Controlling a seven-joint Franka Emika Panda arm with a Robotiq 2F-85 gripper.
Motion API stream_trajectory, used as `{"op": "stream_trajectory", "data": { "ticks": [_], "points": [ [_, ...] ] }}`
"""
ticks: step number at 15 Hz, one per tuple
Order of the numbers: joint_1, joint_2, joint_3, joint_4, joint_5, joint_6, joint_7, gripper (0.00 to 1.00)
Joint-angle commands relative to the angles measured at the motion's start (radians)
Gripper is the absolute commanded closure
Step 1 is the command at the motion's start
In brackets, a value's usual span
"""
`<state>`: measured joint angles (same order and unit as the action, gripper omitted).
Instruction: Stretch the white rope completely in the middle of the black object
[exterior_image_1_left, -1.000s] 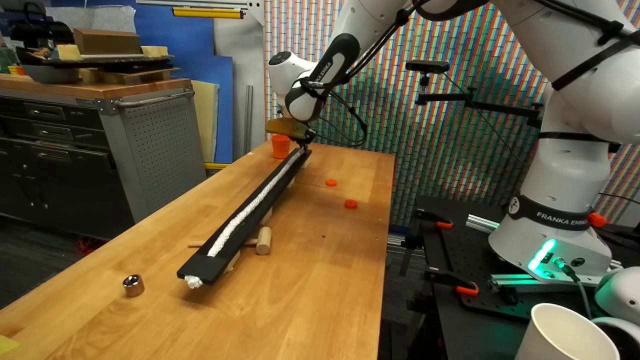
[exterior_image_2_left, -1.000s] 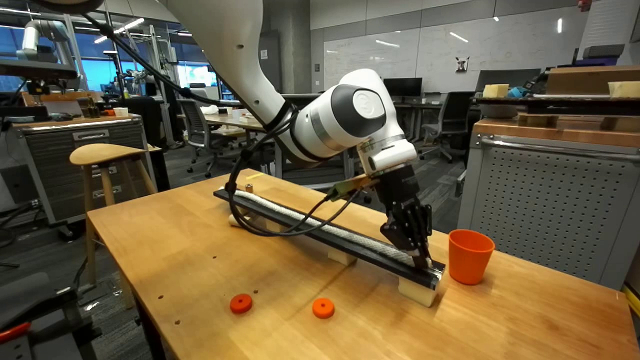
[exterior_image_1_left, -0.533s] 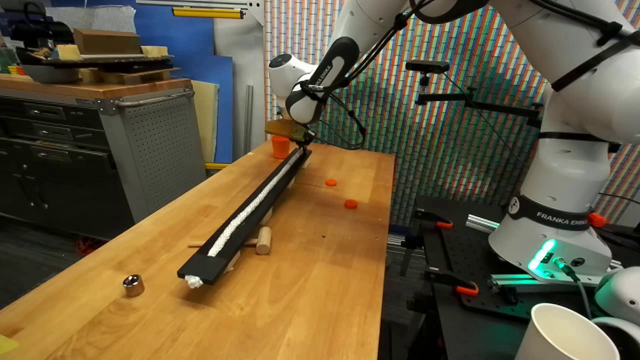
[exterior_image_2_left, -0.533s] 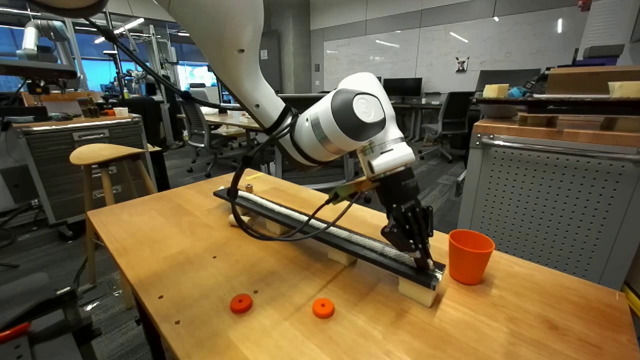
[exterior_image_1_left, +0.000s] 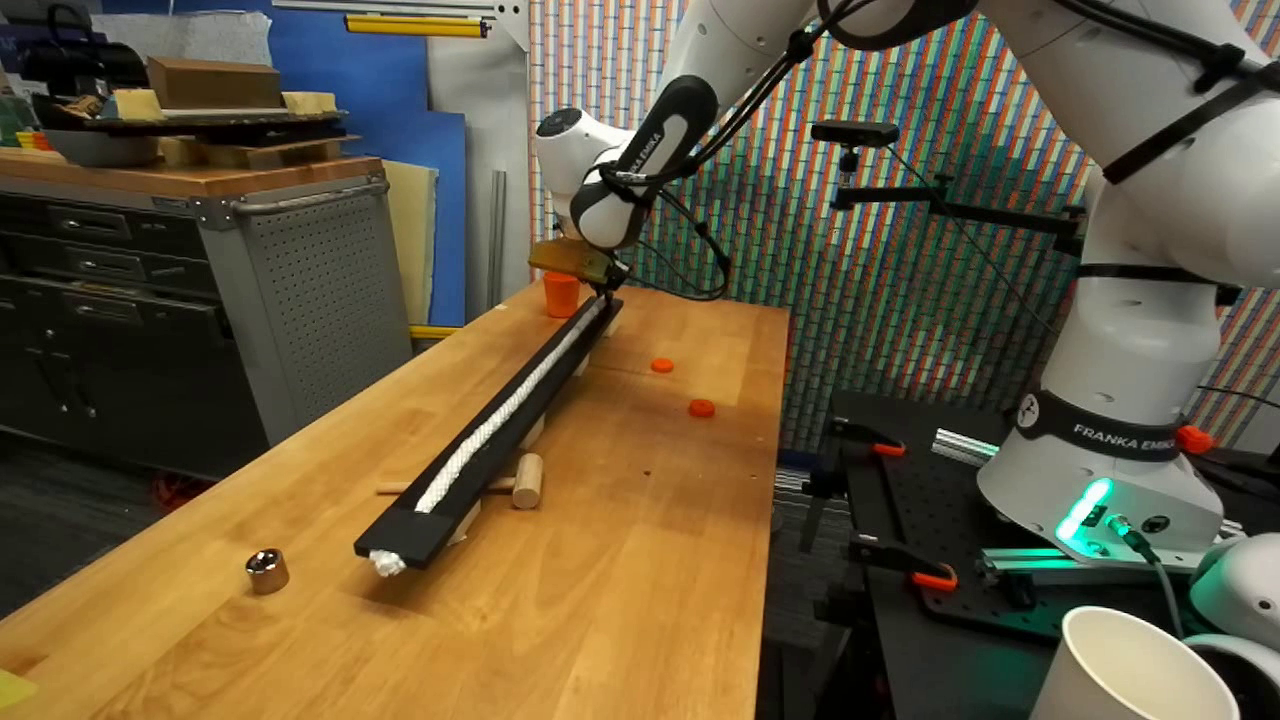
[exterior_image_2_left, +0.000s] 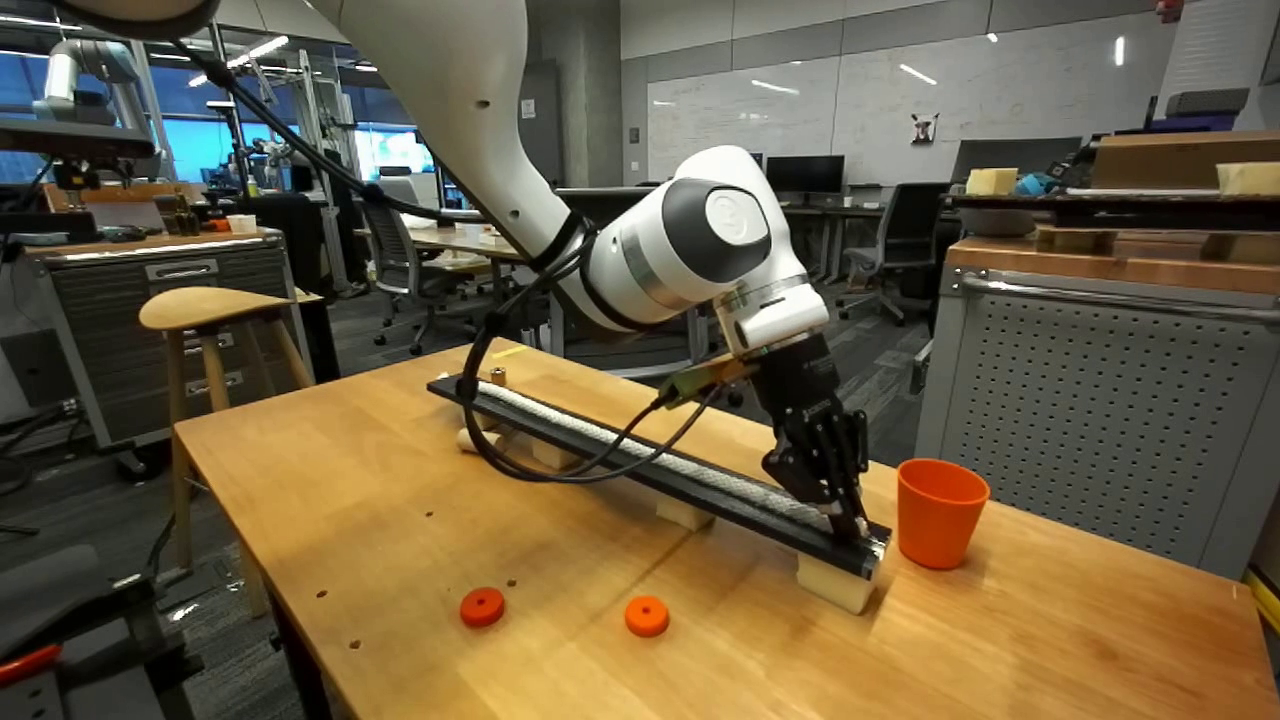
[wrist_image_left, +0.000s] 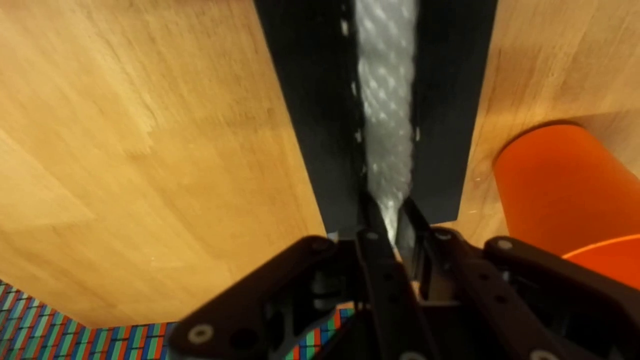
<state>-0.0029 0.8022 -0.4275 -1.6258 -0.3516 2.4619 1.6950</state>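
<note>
The white rope (exterior_image_1_left: 508, 403) lies straight along the middle of the black object (exterior_image_1_left: 425, 535), a long flat bar, in both exterior views. A frayed white tuft (exterior_image_1_left: 387, 563) pokes out at the bar's near end. At the far end my gripper (exterior_image_2_left: 850, 528) points down onto the bar, jaws closed on the rope. In the wrist view the rope (wrist_image_left: 386, 90) runs down the centre of the bar and narrows to a thin tip pinched at my gripper (wrist_image_left: 391, 220). The fingers hide the very end of the rope.
An orange cup (exterior_image_2_left: 940, 512) stands close beside the bar's end near the gripper. Two orange discs (exterior_image_2_left: 647, 616) lie on the table. Pale blocks (exterior_image_2_left: 835, 585) prop up the bar. A wooden mallet (exterior_image_1_left: 527, 482) and a metal ring (exterior_image_1_left: 267, 570) sit near its other end.
Over the first half second the arm has sunk slightly and its cable shifted a little. Since then it has hardly moved. Rope and bar look the same.
</note>
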Motion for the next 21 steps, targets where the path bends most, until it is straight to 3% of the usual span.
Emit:
{"op": "stream_trajectory", "data": {
  "ticks": [1, 8, 16, 20, 21],
  "points": [
    [0.015, 0.028, -0.031, 0.03, -0.031, 0.015, 0.01, 0.56],
    [0.013, -0.007, -0.018, -0.003, -0.055, 0.076, -0.013, 0.03],
    [0.006, -0.148, 0.092, -0.154, -0.01, 0.333, -0.338, 0.0],
    [-0.016, -0.241, 0.159, -0.246, 0.031, 0.365, -0.589, 0.0],
    [-0.055, -0.271, 0.21, -0.269, 0.002, 0.364, -0.621, 0.0]
  ]
}}
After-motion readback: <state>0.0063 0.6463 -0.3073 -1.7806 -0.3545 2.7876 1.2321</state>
